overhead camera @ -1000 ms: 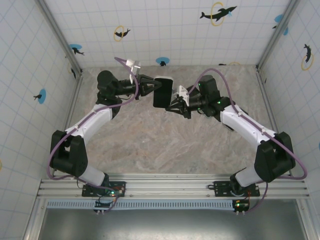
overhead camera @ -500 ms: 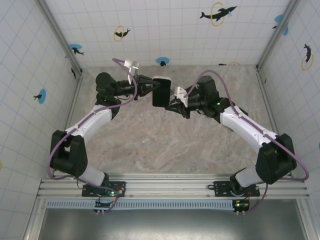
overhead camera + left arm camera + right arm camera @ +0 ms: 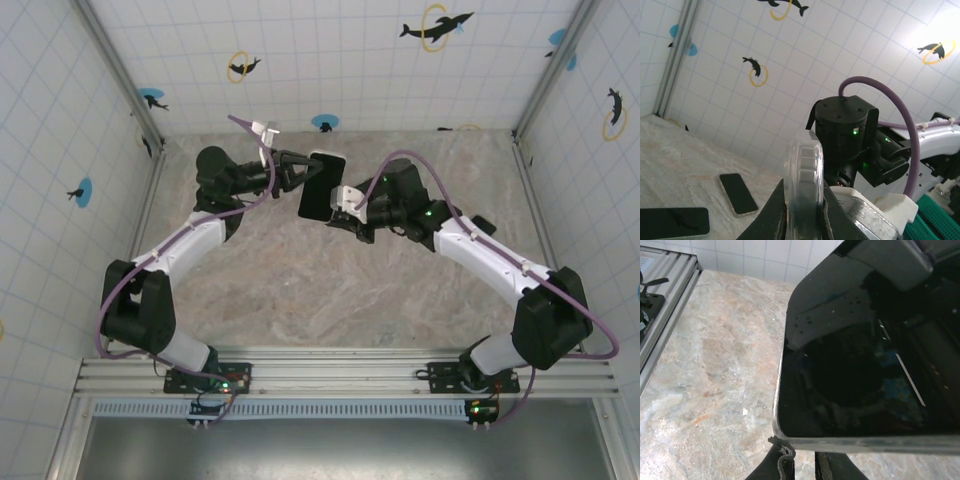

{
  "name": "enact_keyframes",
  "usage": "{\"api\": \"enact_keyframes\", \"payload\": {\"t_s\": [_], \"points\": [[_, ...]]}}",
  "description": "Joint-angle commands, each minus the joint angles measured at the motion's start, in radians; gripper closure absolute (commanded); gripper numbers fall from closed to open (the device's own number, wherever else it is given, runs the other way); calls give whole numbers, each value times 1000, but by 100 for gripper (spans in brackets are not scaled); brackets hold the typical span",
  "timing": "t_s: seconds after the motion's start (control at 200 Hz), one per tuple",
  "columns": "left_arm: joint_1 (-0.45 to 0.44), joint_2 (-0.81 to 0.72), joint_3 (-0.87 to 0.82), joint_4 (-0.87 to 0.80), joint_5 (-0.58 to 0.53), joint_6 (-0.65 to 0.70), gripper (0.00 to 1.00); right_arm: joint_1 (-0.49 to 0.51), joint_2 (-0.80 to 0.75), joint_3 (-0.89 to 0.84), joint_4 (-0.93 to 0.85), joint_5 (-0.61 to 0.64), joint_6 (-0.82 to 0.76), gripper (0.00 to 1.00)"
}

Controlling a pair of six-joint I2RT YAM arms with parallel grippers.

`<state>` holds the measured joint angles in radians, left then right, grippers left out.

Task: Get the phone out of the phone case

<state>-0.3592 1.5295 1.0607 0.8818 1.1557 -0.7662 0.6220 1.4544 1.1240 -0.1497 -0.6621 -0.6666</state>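
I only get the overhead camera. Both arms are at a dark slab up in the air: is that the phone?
Observer: Yes, the phone. Left wrist camera shows a clear case edge-on, pinched by the left gripper.
Visitor: And the other arm?
Observer: Its wrist camera shows the right gripper at the phone's near edge.
Visitor: Anything lying below?
Observer: A white-edged phone and a black phone lie flat on the table.

No legible lettering or numbers; seemingly just dolphin-and-ring decals (image 3: 437,24) on the tiled wall (image 3: 350,70).
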Motion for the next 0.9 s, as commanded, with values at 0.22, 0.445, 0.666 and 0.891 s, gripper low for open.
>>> {"api": "enact_keyframes", "payload": {"t_s": [0.22, 0.445, 0.666, 0.891], "points": [[-11, -29, -18, 11, -50, -18, 100, -31, -17, -36, 202, -87, 173, 77], [-12, -47, -22, 13, -72, -2, 100, -53, -38, -94, 279, -200, 311, 70], [-13, -47, -18, 59, -82, -34, 100, -57, -45, -131, 353, -247, 399, 67], [-12, -55, -30, 77, -80, -56, 100, -59, -37, -136, 377, -257, 420, 72]]}}
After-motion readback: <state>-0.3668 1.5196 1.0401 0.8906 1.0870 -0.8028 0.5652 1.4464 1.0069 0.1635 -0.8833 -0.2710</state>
